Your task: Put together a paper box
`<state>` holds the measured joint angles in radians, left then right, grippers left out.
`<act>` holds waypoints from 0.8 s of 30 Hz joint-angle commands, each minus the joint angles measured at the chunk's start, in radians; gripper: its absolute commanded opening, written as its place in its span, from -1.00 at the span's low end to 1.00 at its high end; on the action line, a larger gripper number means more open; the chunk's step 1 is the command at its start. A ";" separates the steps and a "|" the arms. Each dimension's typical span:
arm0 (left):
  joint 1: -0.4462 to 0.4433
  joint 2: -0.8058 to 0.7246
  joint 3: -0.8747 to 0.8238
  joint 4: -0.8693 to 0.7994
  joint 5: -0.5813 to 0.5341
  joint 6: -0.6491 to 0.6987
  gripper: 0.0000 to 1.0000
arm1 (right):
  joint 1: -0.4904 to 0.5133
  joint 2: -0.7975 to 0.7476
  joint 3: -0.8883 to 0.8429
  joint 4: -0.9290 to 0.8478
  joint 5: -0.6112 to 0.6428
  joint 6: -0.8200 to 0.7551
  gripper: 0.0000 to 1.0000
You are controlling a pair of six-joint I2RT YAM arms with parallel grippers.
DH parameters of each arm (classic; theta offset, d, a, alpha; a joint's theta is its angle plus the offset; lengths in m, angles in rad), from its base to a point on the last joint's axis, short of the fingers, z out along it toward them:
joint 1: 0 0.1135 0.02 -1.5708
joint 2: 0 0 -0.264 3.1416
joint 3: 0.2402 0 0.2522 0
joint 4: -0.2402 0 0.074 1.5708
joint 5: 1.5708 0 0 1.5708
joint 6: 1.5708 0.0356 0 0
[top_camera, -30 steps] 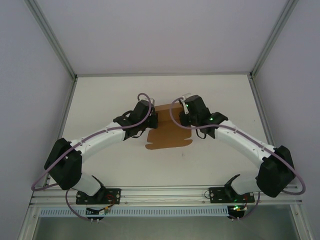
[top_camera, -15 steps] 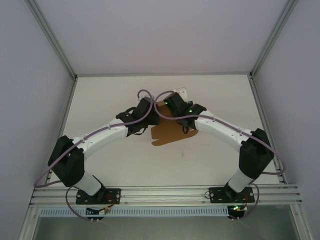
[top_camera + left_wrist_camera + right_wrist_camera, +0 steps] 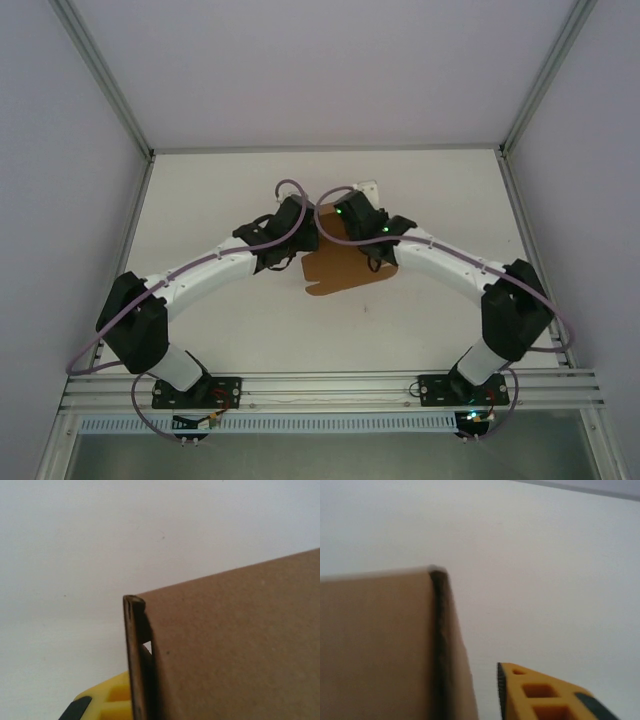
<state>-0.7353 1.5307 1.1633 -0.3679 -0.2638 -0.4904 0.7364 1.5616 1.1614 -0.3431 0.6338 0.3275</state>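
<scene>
The paper box (image 3: 345, 265) is a plain brown die-cut sheet lying mid-table, with its far flap raised. My left gripper (image 3: 302, 226) is at that flap's left end. In the left wrist view a folded cardboard wall (image 3: 134, 655) stands against my yellow finger (image 3: 111, 700). The other finger is hidden behind the brown panel (image 3: 235, 645). My right gripper (image 3: 352, 214) is at the flap's right end. In the right wrist view there is a clear gap between its yellow finger (image 3: 540, 697) and the cardboard edge (image 3: 441, 645).
The white table (image 3: 200, 200) is walled in by grey panels and aluminium posts (image 3: 150, 155) at the back corners. A metal rail (image 3: 330, 385) carrying both arm bases runs along the near edge. Both forearms arch over the table's middle.
The right arm has swung left, its gripper still at the far flap beside the left gripper. The sheet has shifted slightly. The left arm has barely moved.
</scene>
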 commanded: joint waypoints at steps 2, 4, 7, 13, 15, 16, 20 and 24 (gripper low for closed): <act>-0.014 -0.008 0.053 0.056 0.007 -0.022 -1.00 | -0.023 -0.131 -0.132 0.219 -0.336 -0.139 -0.29; -0.012 0.004 0.062 0.050 0.008 -0.021 -1.00 | -0.023 -0.181 -0.160 0.235 -0.405 -0.142 -0.08; -0.012 0.015 0.067 0.052 0.008 -0.019 -1.00 | -0.023 -0.233 -0.174 0.203 -0.443 -0.153 0.03; -0.012 0.028 0.072 0.045 0.002 -0.015 -1.00 | -0.023 -0.320 -0.184 0.128 -0.421 -0.147 0.29; -0.012 0.030 0.072 0.044 0.001 -0.013 -1.00 | -0.023 -0.352 -0.184 0.107 -0.369 -0.145 0.41; -0.013 0.031 0.073 0.044 0.000 -0.009 -1.00 | -0.025 -0.369 -0.186 0.098 -0.327 -0.138 0.46; -0.012 0.033 0.074 0.039 -0.001 -0.004 -1.00 | -0.024 -0.415 -0.184 0.055 -0.209 -0.144 0.48; -0.010 0.033 0.073 0.041 0.001 -0.001 -1.00 | -0.025 -0.425 -0.175 0.009 -0.148 -0.145 0.43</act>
<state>-0.7383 1.5635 1.2087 -0.3382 -0.2707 -0.5014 0.7074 1.1431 0.9764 -0.2829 0.4046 0.1925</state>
